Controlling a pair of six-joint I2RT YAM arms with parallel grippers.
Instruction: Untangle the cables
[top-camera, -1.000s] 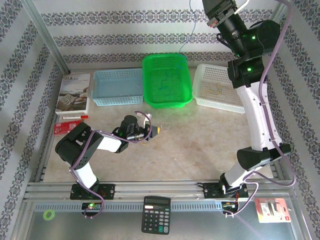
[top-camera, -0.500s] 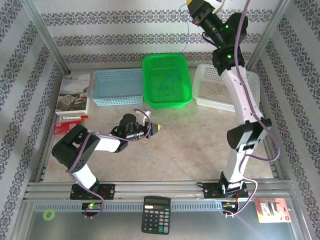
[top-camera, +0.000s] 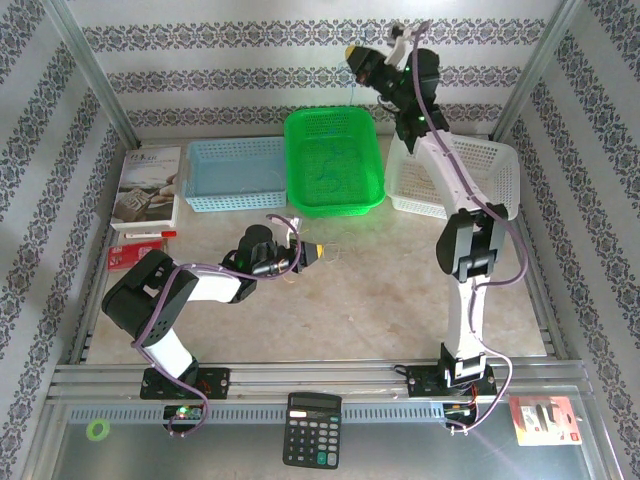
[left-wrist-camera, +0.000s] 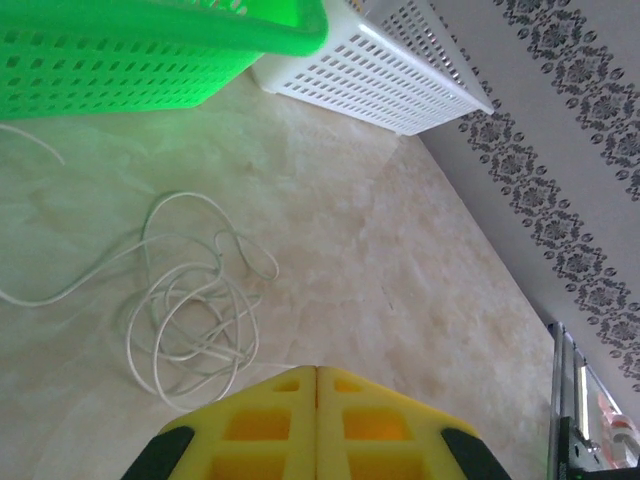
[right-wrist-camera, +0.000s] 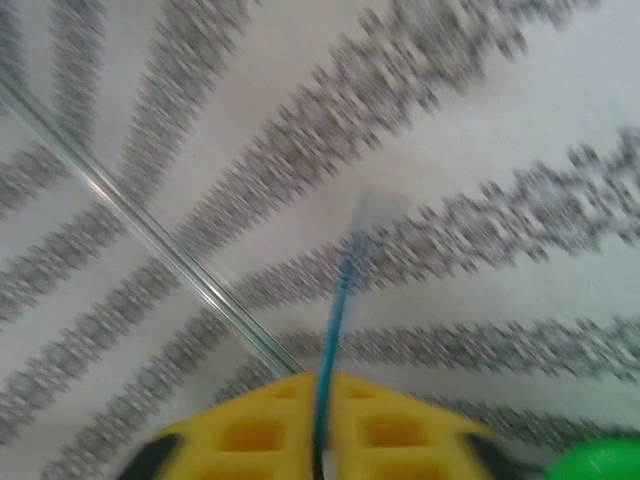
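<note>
Here, the right end effector (top-camera: 355, 52) is raised high against the patterned back wall, above the far rim of the green plastic mesh basket (top-camera: 334, 206). Its yellow fingers (right-wrist-camera: 250, 430) are clamped on a thin blue cable (right-wrist-camera: 333, 310). In the wrist view, which is blurred, the cable runs straight out from between the pads to a pale end piece. From above it hangs as a near-vertical line toward the green basket.

The left end effector (top-camera: 316, 254) lies low over the marbled beige bench (top-camera: 390, 290), its yellow pads pressed together. Just ahead of it, a thin white cable (left-wrist-camera: 190, 320) lies flat on the bench in a loose tangle of overlapping loops, with one long end trailing off sideways. A fine strand reaches right up to the fingertips – whether it is pinched there I cannot tell. Beyond the tangle stand the green basket and a white plastic mesh basket (left-wrist-camera: 380, 80).
</note>
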